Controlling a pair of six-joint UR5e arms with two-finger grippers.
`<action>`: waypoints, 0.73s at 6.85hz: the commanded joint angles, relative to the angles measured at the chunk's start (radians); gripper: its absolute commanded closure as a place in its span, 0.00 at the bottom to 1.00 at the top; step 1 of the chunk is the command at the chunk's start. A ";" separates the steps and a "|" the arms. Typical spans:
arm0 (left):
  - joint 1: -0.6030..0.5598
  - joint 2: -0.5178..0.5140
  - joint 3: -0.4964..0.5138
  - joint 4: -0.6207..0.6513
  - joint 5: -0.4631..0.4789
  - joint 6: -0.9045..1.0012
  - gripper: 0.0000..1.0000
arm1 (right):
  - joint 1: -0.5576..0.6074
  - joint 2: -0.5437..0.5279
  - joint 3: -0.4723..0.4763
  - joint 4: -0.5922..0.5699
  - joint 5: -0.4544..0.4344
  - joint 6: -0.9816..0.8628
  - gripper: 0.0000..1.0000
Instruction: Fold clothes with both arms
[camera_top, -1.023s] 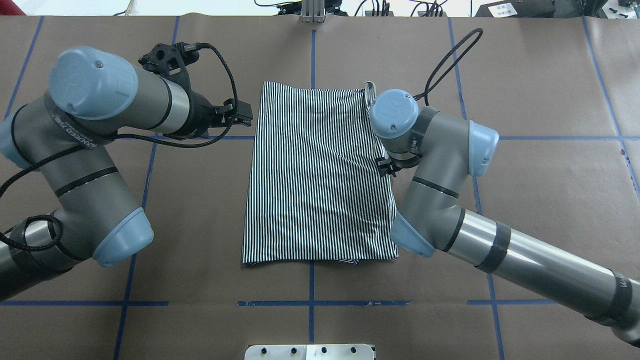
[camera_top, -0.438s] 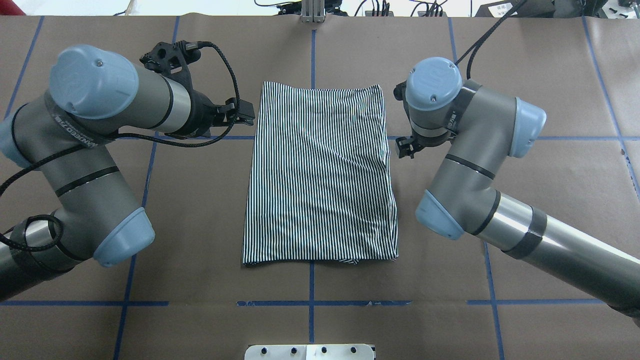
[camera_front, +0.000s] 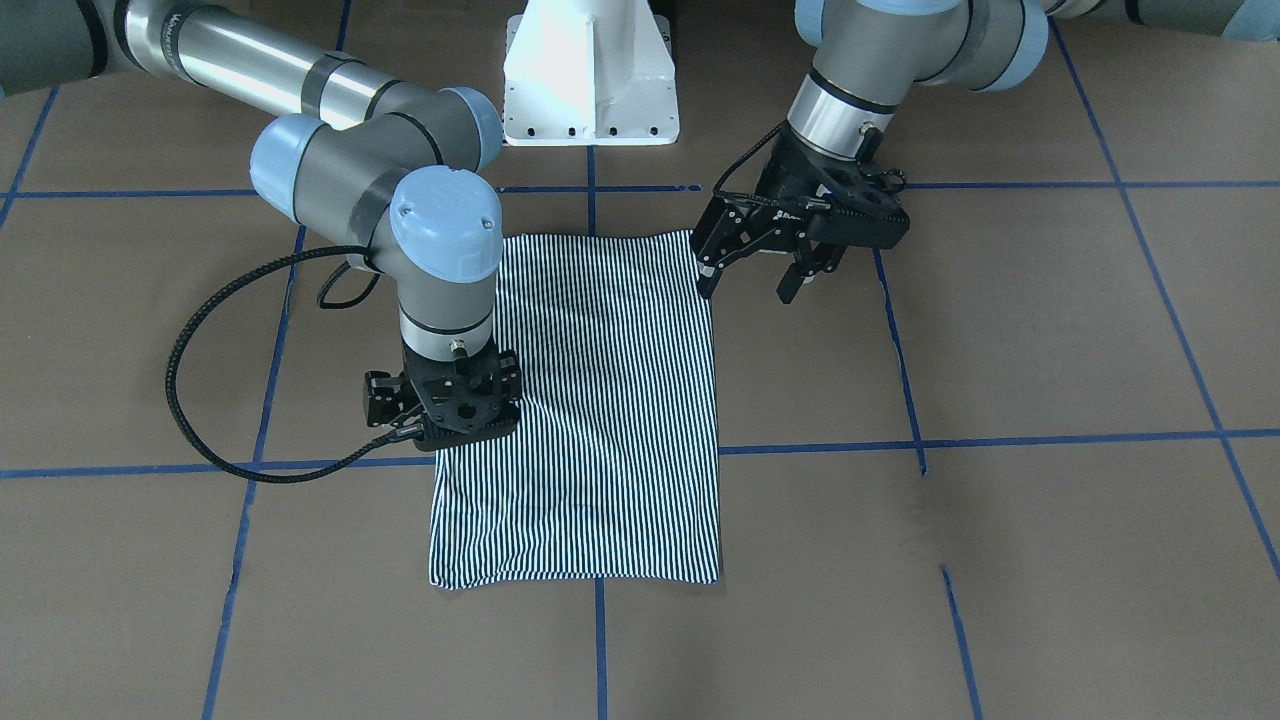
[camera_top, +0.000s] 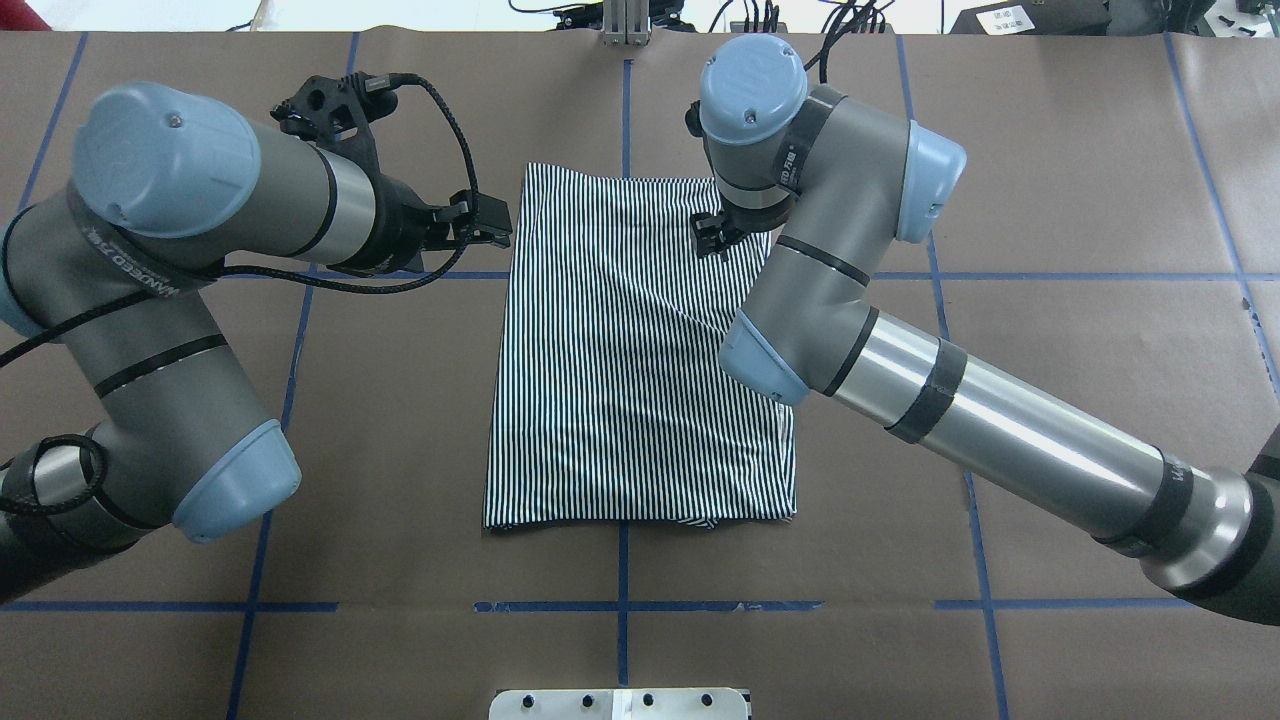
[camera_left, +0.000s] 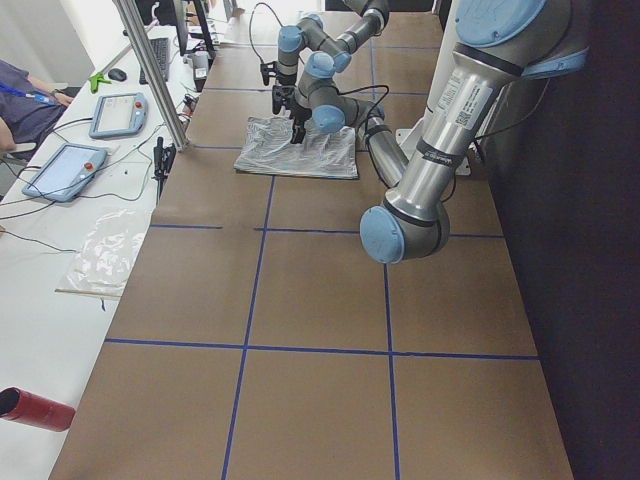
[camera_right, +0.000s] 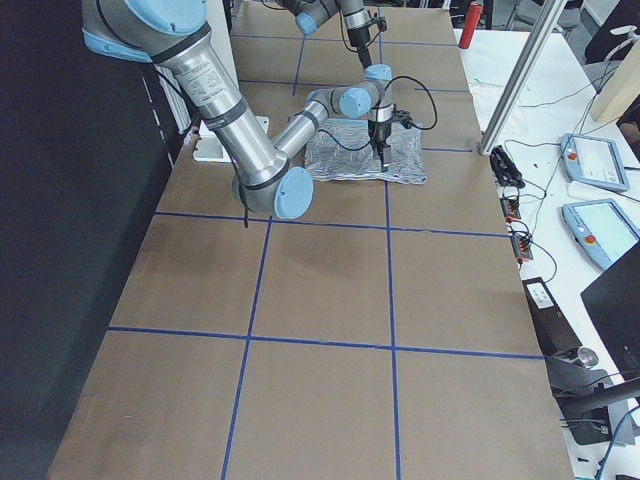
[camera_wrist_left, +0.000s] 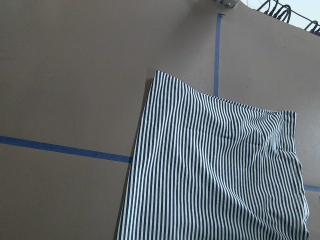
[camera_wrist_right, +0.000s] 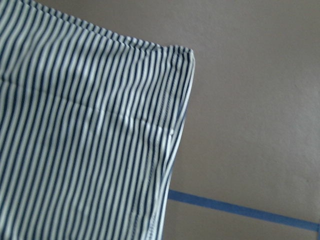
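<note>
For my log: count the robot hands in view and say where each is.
2. The left hand hangs open, raised beside one edge of the striped shirt. The right hand is low over the opposite edge. None seems hidden.

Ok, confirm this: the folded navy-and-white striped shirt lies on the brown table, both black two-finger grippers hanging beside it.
Not both. Only the left gripper hangs beside the striped shirt on the brown table; the overhead view shows the right gripper over its far right corner.
</note>
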 joint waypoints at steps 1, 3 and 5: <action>0.019 0.069 -0.027 0.000 -0.082 -0.206 0.00 | 0.012 -0.061 0.104 0.023 0.118 0.096 0.00; 0.199 0.073 -0.014 0.057 0.057 -0.432 0.06 | 0.012 -0.200 0.321 0.024 0.200 0.199 0.00; 0.322 0.062 -0.008 0.167 0.169 -0.509 0.06 | -0.008 -0.248 0.406 0.026 0.222 0.284 0.00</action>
